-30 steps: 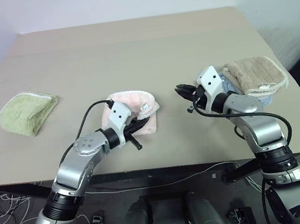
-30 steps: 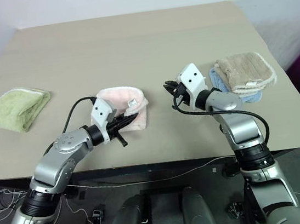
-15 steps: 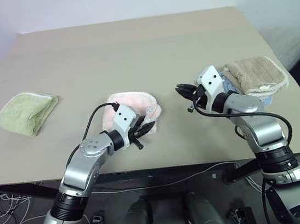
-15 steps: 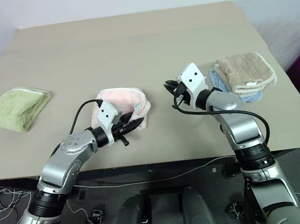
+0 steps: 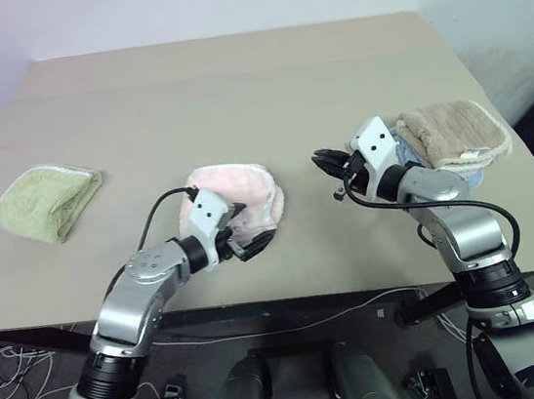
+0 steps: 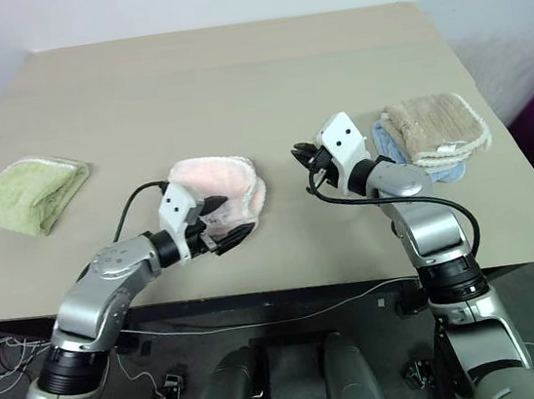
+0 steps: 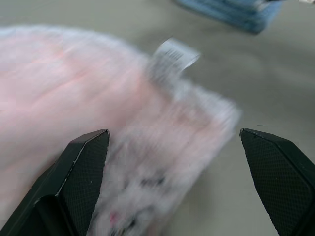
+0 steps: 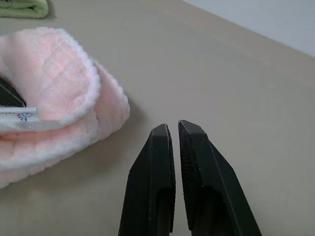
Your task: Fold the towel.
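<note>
My left gripper (image 5: 249, 240) has let go, fingers now wide at the plush, folded pink towel (image 5: 247, 194); right gripper (image 5: 322, 162) stays pinched empty.

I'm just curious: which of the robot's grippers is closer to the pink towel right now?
The left. The left gripper stands open right at the towel's near edge; the right gripper is shut, off to its side, apart.

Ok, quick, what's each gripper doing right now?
Left gripper: open, holding nothing, at the near edge of the pink towel.
Right gripper: shut, holding nothing, beside the towel without touching it.
</note>
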Tool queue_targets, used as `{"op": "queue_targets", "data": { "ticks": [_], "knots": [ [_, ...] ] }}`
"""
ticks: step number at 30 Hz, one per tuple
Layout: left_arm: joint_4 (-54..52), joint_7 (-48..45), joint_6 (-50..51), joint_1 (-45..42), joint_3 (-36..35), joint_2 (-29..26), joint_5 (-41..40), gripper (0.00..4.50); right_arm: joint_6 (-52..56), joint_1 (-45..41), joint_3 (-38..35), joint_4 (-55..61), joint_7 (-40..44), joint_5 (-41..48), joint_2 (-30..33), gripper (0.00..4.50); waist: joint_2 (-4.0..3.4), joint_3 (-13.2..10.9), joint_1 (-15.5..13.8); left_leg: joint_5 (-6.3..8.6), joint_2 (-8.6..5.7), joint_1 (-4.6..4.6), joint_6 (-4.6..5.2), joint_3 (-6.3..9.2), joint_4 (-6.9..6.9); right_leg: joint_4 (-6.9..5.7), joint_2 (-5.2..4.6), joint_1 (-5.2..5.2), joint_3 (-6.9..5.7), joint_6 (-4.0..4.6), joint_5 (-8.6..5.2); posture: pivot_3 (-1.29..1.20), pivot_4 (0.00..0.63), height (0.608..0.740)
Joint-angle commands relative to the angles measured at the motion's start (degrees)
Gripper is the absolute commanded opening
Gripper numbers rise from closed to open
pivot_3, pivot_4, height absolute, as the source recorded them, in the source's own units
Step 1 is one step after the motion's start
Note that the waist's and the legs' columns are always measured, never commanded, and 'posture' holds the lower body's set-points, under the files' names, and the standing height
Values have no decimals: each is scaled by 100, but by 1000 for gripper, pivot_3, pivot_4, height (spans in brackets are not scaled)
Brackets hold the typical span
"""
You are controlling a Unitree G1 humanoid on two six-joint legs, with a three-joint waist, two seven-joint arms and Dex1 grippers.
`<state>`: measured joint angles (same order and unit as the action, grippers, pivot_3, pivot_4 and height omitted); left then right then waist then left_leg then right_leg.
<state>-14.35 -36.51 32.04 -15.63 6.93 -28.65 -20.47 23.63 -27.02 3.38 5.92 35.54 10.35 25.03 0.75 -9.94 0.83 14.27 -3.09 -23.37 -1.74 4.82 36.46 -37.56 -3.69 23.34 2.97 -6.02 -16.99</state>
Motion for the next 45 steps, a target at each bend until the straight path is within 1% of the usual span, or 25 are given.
{"op": "queue_targets", "data": {
  "ticks": [1, 2, 3, 6, 9, 12, 14, 19, 23, 26, 27, 31, 35, 37, 39, 41, 45],
  "knots": [
    [-94, -167, -183, 86, -700, -84, -352, 4498, 16, -44, 89, 277, 71, 140, -136, 166, 0, 0, 5, 0, 0, 0, 0, -1, 0, 0, 0, 0, 1, 0, 0, 0, 150, 740],
    [-125, -247, -161, 89, -933, -97, -551, 4098, 35, -65, 121, 270, 89, 156, -176, 0, 0, 0, 3, 0, 0, 0, 0, -1, 0, 0, -1, 1, 1, 0, 0, 0, 150, 740],
    [-147, -304, -164, 85, -1087, -108, -672, 3911, 48, -86, 141, 256, 107, 161, -206, 0, 0, 0, 2, 0, 1, 0, 0, 0, 0, 0, -2, 1, 0, 0, 0, 0, 150, 740],
    [-127, -368, -59, -9, -1501, -54, -1071, 2861, 55, -208, 234, 171, 138, 162, -334, 0, 0, 0, 0, 0, 1, 0, 0, 0, 1, 0, -3, 0, 0, 0, 0, 0, 150, 740],
    [-252, -530, -8, 15, -1516, -129, -1202, 1784, 55, -311, 316, 118, 178, 155, -446, 0, 0, 0, -1, 0, 0, 0, 0, 0, 2, 0, -2, -1, -1, 0, 0, 0, 150, 740],
    [-295, -522, -21, 24, -1700, -60, -1434, 749, 55, -430, 396, 108, 209, 166, -559, 0, 0, 0, 0, 0, 0, -1, 0, 0, 2, 0, -2, 0, -1, 0, 0, 0, 150, 740],
    [-316, -631, -43, 40, -1652, -152, -1452, 30, 40, -516, 438, 68, 214, 151, -625, 0, 0, 0, 2, 0, 0, 0, 0, 1, 2, 0, -3, 0, -1, 0, 0, 0, 150, 740],
    [-581, -1067, -76, 233, -1422, -380, -1516, 30, -23, -679, 501, -47, 186, 76, -720, 0, 0, 0, 17, 0, 0, 0, -1, 0, -1, -1, -2, 3, 0, 0, 0, 0, 150, 740],
    [-105, -701, -246, -80, -1671, -273, -1305, 30, -76, -835, 537, -159, 192, 65, -794, 0, -1, 0, 0, 0, 1, 0, -1, 1, 1, -1, -2, 2, 0, 1, 1, 0, 150, 740],
    [322, -570, -420, -356, -1730, -289, -1142, 30, -100, -935, 601, -234, 281, 108, -882, 0, 0, 0, 3, 0, 0, 0, -1, 1, 4, -4, 0, 2, -2, 1, 1, 0, 150, 740],
    [518, -579, -628, -442, -1700, -334, -968, 30, -110, -975, 678, -261, 319, 107, -949, 0, 0, 0, 6, 0, -1, 0, -1, 0, 4, -4, 0, 2, -2, 1, 1, 0, 150, 740],
    [1272, -618, -1117, -643, -1199, -510, -165, 30, -117, -1082, 954, -677, 401, 59, -1287, 0, -2, 2, 46, -2, 1, 1, -3, -1, 0, -7, 4, 8, -2, 1, 1, 0, 150, 740],
    [1722, -726, -1451, -621, -659, -439, 379, 30, -239, -998, 1209, -1454, 420, -128, -1535, 0, -2, 3, 15, -2, -3, 0, -4, -2, 0, -9, 1, 8, 0, 1, 1, 0, 150, 740],
    [1954, -748, -1626, -560, -439, -421, 644, 30, -359, -904, 1429, -1944, 391, -386, -1565, 0, -2, 3, 11, -2, -5, 0, -4, -1, 2, -10, 0, 7, -1, 1, 1, 0, 150, 740],
    [2131, -748, -1766, -514, -323, -427, 841, 30, -556, -799, 1618, -2315, 355, -641, -1543, 0, -2, 3, 13, -2, -5, 0, -3, -1, 3, -11, 0, 8, -1, 1, 1, 0, 150, 740],
    [2221, -735, -1839, -469, -285, -426, 946, 30, -656, -706, 1660, -2513, 317, -748, -1549, 0, -8, 7, 20, -2, -4, -1, -4, -2, 3, -14, -1, 10, -1, 1, 0, 0, 150, 740],
    [2256, -759, -1906, -375, -331, -445, 1008, 30, -797, -589, 1576, -2509, 304, -761, -1520, 0, -6, 11, 26, -2, -3, 12, -4, -1, 2, -16, 1, -2, 0, 1, 0, 0, 150, 740]
  ]
}}
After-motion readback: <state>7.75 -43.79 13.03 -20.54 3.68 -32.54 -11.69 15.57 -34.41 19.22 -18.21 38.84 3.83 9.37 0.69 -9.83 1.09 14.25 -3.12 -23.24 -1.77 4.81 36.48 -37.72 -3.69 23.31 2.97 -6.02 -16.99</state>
